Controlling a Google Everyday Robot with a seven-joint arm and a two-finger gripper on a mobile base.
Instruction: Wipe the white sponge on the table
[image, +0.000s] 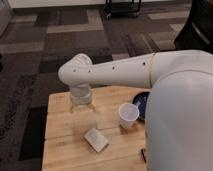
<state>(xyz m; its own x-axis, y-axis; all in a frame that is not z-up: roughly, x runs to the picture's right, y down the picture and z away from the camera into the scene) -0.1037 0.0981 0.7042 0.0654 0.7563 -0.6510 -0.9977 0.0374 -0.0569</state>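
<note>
Camera view: My robot's single arm reaches in from the right and bends down over the table (60, 150), a pale honey butcher-block top of joined planks. The gripper (83, 120) hangs below the wrist, high over the middle of the boards. From here I cannot tell whether it is released or clenched, and I see nothing carried in it.

The white sponge (96, 139) lies flat on the table well below the gripper, toward the near edge and slightly to the right in this view. The two do not touch. Its long axis runs on a diagonal, from far-left to near-right. It is a small, flat, off-white block with a tan rim along its edge, and it looks soft and light.

A white plastic cup (128, 115) stands upright to the sponge's right, apart from it, with a dark dish (140, 102) behind it at the table's right side. In my judgement, the gripper stays where it is for the moment.
</note>
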